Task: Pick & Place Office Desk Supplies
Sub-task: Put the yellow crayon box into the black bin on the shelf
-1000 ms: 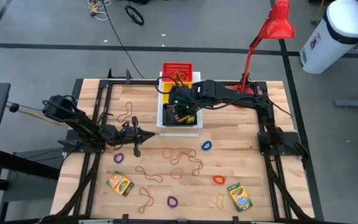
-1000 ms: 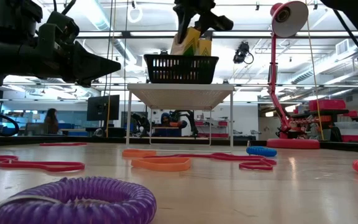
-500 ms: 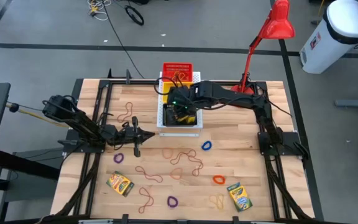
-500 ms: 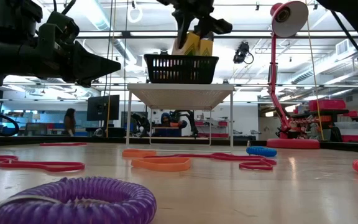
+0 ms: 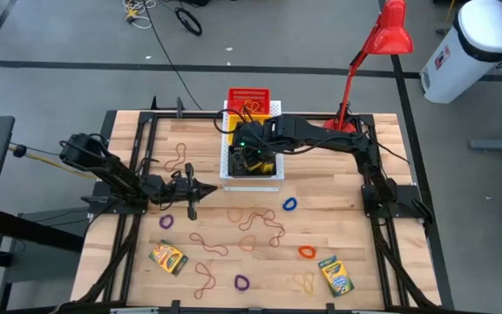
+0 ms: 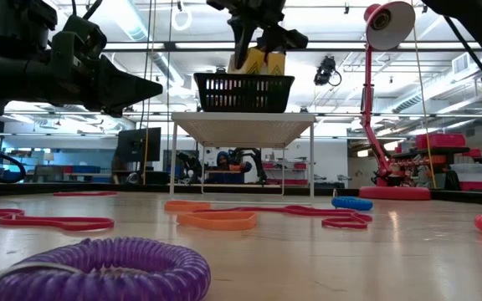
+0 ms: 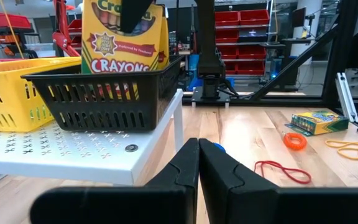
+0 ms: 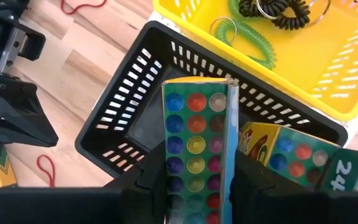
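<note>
My right gripper is over the black basket on the white perforated board, shut on a yellow-and-green crayon box. The box's lower end is inside the basket. A second crayon box leans in the basket. My left gripper is shut and empty, hovering left of the board. Two more crayon boxes lie flat on the table near its front edge, with reddish-brown rubber bands and purple, blue and orange loops. My right gripper pinches the crayon box by its upper end between its two fingers, one on each broad face. The fingers come from above, pointing down. The box stands upright, its lower end behind the basket wall; whether it touches the basket floor I cannot tell.
A yellow basket with green and black coil loops stands on the board just beyond the black one. The red desk lamp stands at the far right corner. Dark frame rails run along the table's left and right sides.
My right gripper has gone down a little and slightly toward the table's left with the crayon box. The box has stayed upright and its lower end has sunk deeper behind the black basket's rim.
</note>
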Robot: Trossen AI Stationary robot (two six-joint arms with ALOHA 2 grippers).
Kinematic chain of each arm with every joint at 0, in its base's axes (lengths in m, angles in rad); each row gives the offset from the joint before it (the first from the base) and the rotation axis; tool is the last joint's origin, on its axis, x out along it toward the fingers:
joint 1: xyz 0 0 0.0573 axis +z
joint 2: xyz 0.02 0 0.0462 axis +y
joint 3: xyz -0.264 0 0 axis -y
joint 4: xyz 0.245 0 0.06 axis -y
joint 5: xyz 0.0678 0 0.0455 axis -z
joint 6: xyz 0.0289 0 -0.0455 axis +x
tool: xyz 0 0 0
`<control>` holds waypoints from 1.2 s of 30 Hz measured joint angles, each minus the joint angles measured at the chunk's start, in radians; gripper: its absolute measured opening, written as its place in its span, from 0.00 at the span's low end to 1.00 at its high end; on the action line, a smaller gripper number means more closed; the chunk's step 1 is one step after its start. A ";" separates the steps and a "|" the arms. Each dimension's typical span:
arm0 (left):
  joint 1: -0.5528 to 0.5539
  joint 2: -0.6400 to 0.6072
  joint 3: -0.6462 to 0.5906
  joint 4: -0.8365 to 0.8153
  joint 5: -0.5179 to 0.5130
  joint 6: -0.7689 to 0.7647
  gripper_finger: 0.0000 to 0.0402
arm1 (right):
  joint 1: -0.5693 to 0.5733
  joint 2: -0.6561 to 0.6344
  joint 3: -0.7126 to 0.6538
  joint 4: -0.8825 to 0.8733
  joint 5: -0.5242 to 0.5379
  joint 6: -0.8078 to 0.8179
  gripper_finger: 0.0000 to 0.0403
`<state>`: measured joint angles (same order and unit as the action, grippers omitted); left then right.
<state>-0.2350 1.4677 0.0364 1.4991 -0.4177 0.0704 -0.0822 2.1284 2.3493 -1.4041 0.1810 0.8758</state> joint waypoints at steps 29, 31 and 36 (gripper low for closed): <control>0.000 0.000 0.000 0.000 0.000 0.000 0.05 | -0.002 0.000 0.000 0.068 -0.001 -0.053 0.47; 0.000 0.000 0.000 0.000 0.000 0.000 0.05 | -0.004 0.000 0.000 0.070 -0.001 -0.056 0.47; 0.000 0.000 0.000 0.000 0.000 0.000 0.05 | -0.017 -0.005 0.000 0.076 -0.001 -0.087 0.47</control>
<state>-0.2352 1.4677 0.0364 1.4992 -0.4175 0.0705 -0.0992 2.1236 2.3493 -1.3278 0.1803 0.7884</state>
